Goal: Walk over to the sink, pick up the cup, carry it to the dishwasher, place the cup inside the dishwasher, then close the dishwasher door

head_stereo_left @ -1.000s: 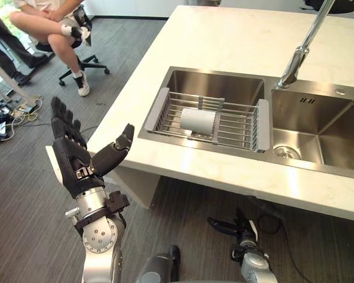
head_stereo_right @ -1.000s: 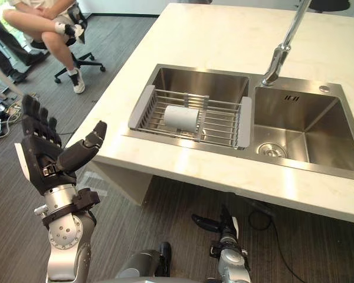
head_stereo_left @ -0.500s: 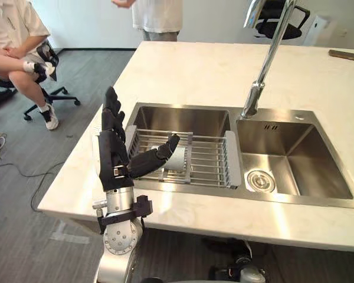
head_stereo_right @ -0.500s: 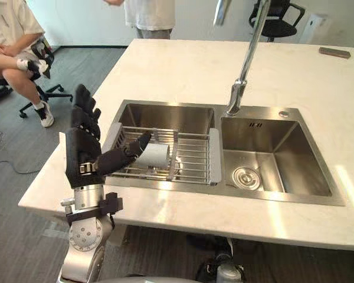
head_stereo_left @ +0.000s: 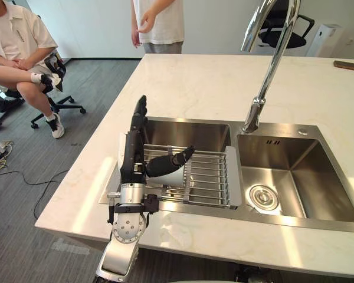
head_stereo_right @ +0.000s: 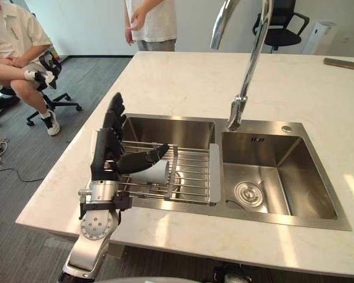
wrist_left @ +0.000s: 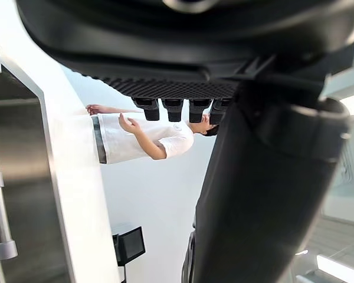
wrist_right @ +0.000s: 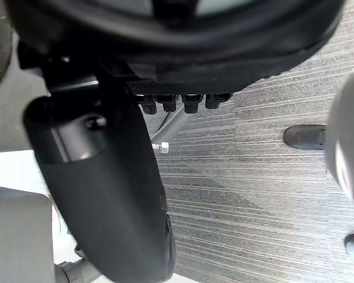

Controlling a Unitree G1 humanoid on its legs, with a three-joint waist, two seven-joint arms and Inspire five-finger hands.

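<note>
A white cup (head_stereo_right: 154,173) lies on its side on a wire rack (head_stereo_left: 209,175) across the left basin of the steel sink (head_stereo_left: 295,203). My left hand (head_stereo_left: 132,154) stands upright at the rack's left end, open, its palm turned towards the cup. The thumb stretches out over the cup; I cannot tell if it touches. In the left wrist view the left hand (wrist_left: 183,47) has straight fingers with nothing between them. My right hand (wrist_right: 112,177) hangs low over the grey floor, open and holding nothing.
A tall curved faucet (head_stereo_left: 265,76) rises between the two basins. The pale counter (head_stereo_left: 200,82) surrounds the sink. A person sits on a chair (head_stereo_left: 17,50) at the left, another person stands (head_stereo_left: 159,23) at the counter's far side. A dark flat object (head_stereo_left: 349,65) lies far right.
The camera has come closer to the counter and looks less steeply down. My left hand has risen from beside the counter to the rack's left end, thumb now over the cup.
</note>
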